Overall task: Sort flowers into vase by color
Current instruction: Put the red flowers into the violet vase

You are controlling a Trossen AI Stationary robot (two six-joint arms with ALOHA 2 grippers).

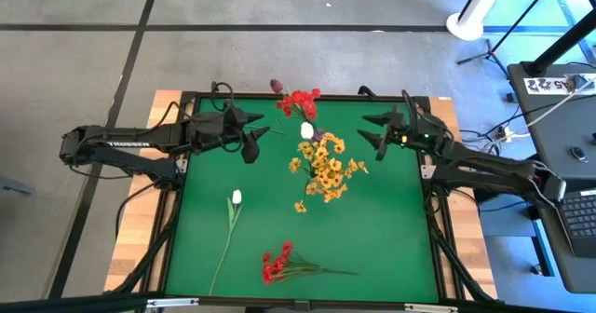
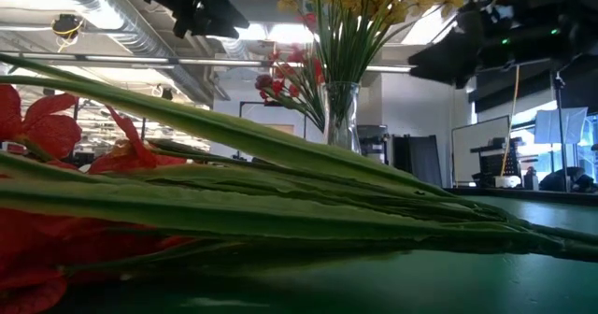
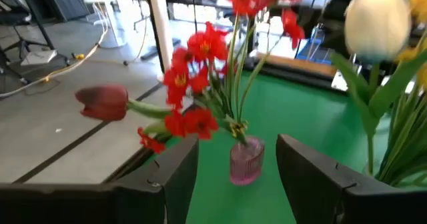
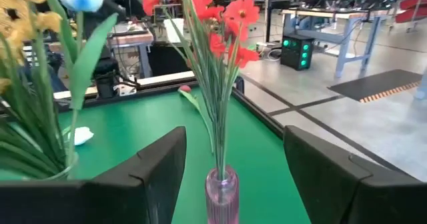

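Left gripper [image 1: 264,132] hovers at ten o'clock, fingers spread and empty. At seven lies a white tulip bud on its green stem [image 1: 236,198], and at six a loose red blossom spray [image 1: 277,262]. Twelve o'clock: small pink glass vase [image 3: 245,161] with red blossoms [image 1: 299,101]. Centre: yellow blossom cluster [image 1: 325,169]. Right gripper [image 1: 370,131] at two, jaws apart, empty.

Red flowers [image 1: 299,102] and yellow flowers [image 1: 325,169] upright in vases; white tulip [image 1: 236,198], red spray [image 1: 276,262] lying loose; maroon bud [image 3: 103,103] apparently drooping outward.

Green table [image 1: 391,229]; grey floor [image 1: 84,61]
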